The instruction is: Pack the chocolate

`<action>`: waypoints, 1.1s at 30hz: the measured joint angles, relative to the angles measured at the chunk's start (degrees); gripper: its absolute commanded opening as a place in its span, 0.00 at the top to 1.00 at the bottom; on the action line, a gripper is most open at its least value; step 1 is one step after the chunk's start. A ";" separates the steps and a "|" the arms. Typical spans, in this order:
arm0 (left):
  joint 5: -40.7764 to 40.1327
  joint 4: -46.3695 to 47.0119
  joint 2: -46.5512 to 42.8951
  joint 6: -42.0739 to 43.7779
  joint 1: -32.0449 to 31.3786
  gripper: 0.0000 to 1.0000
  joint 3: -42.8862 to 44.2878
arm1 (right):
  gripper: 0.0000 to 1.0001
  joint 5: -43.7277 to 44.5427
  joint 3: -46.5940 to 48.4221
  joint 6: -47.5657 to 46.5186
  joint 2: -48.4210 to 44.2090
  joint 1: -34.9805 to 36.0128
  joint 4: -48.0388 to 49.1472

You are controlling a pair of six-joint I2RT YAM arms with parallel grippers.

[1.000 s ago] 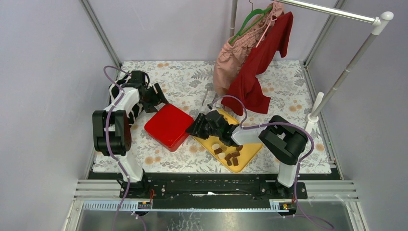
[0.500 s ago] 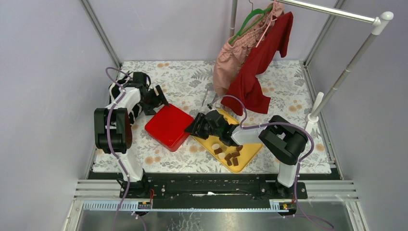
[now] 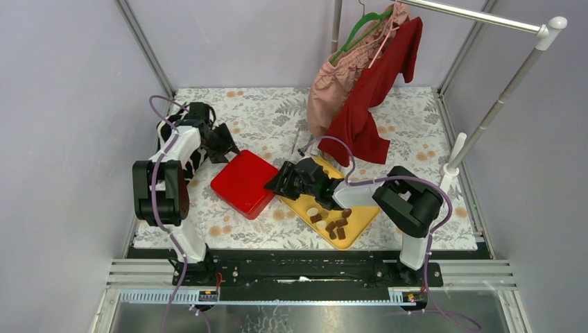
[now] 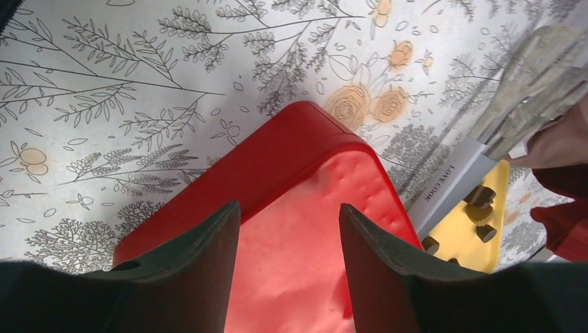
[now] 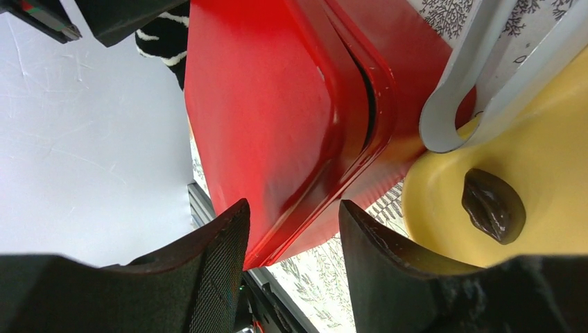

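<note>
Several small chocolates (image 3: 331,223), dark brown and cream, lie at the near end of the yellow tray (image 3: 359,216). One dark piece (image 5: 494,205) shows on the tray in the right wrist view; a few (image 4: 480,205) show in the left wrist view. The closed red box (image 3: 244,182) lies left of the tray. My left gripper (image 3: 227,148) is open and empty over the box's far corner (image 4: 305,201). My right gripper (image 3: 279,184) is open and empty at the box's right edge (image 5: 291,132).
Pink and red garments (image 3: 362,90) hang on a rack at the back right, with a white post (image 3: 454,158) beside them. A black-and-white patterned cloth (image 3: 173,149) lies under my left arm. A white strip (image 4: 454,182) lies between box and tray.
The red box has slid slightly toward the right and front. My right gripper has moved a little left toward it. My left gripper has shifted slightly at the box's far corner.
</note>
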 measured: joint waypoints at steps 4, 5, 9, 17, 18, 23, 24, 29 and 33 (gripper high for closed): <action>1.22 -0.42 -1.97 -0.15 0.00 0.41 0.00 | 0.41 -0.63 0.04 0.28 0.50 0.00 0.63; 1.53 -0.50 -2.34 -0.20 0.00 0.41 0.02 | 0.41 -0.76 0.07 0.39 0.87 -0.02 0.79; 1.75 -0.83 -3.06 -0.55 0.00 0.27 0.02 | 0.42 -0.81 0.04 0.57 1.27 -0.02 0.79; -5.05 -1.01 -2.91 -1.20 0.63 0.18 -0.79 | 0.54 -0.79 -0.70 0.94 1.07 -0.02 1.92; -5.03 -0.85 -2.86 -1.22 0.81 0.19 -1.42 | 0.55 -0.81 -0.79 0.94 0.90 0.00 1.90; -2.78 -0.81 -1.97 -1.29 0.98 0.28 -3.52 | 0.56 -1.11 -1.14 0.92 0.13 -0.02 1.95; -2.23 -0.76 -1.90 -1.25 0.98 0.30 -3.54 | 0.56 -1.11 -1.14 0.92 0.02 -0.02 1.90; 0.87 -0.20 -2.10 -1.44 2.34 0.36 -3.65 | 0.54 -1.14 -1.14 0.94 -0.02 -0.02 1.81; 3.39 0.07 -3.48 -1.90 3.17 0.38 -3.85 | 0.51 -1.14 -1.14 1.01 -0.02 -0.02 1.86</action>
